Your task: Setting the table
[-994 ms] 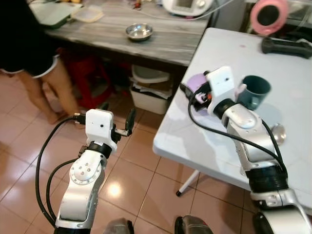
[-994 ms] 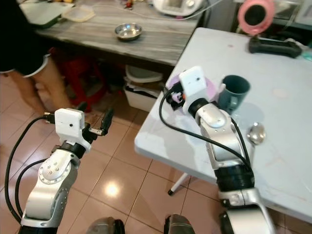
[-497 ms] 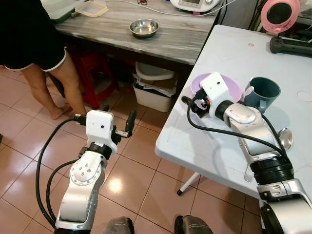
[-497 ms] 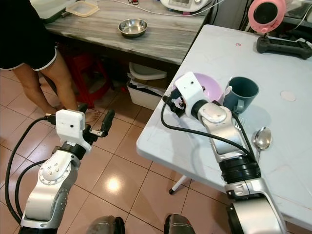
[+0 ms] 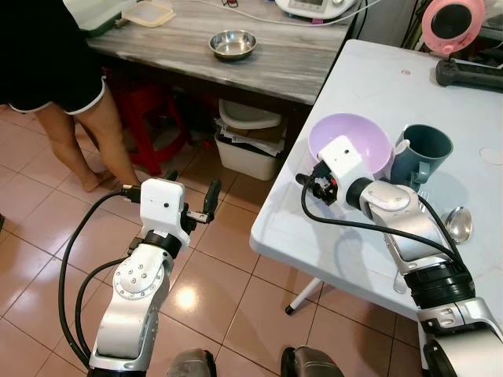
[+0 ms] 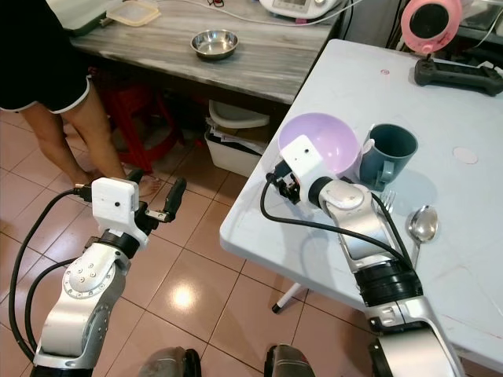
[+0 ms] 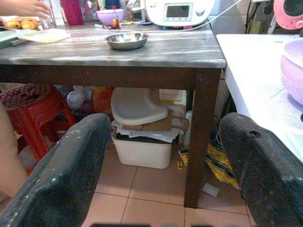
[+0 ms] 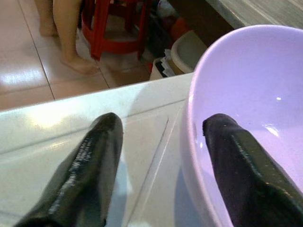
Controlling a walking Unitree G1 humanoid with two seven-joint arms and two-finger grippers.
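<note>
**Desk:** What do the head cameras give you?

**Operator:** I see the purple bowl (image 5: pixel 351 144) on the white table (image 5: pixel 440 259), near its edge, with my right gripper (image 5: pixel 321 182) just beside the bowl's rim on the edge side. A teal mug (image 5: pixel 424 151) stands touching the bowl on the far side from the gripper; a spoon (image 5: pixel 457 223) and a fork (image 6: pixel 387 206) lie near the mug. My left gripper (image 5: pixel 198 200) hangs over the tiled floor (image 5: pixel 47 259), well apart from the bowl. A person (image 5: pixel 55 71) stands beyond it by the wooden counter (image 5: pixel 236 47), where a steel bowl (image 5: pixel 233 44) sits

**Desk:** Left wrist camera?

**Operator:** My left fingers (image 7: pixel 66 175) are spread wide on nothing. Past them I see the steel bowl on the counter and a white bin (image 7: pixel 142 137) underneath

**Desk:** Right wrist?

**Operator:** My right fingers (image 8: pixel 92 165) are parted, straddling the bowl's rim: one lies outside it over the table, the other inside the bowl
</note>
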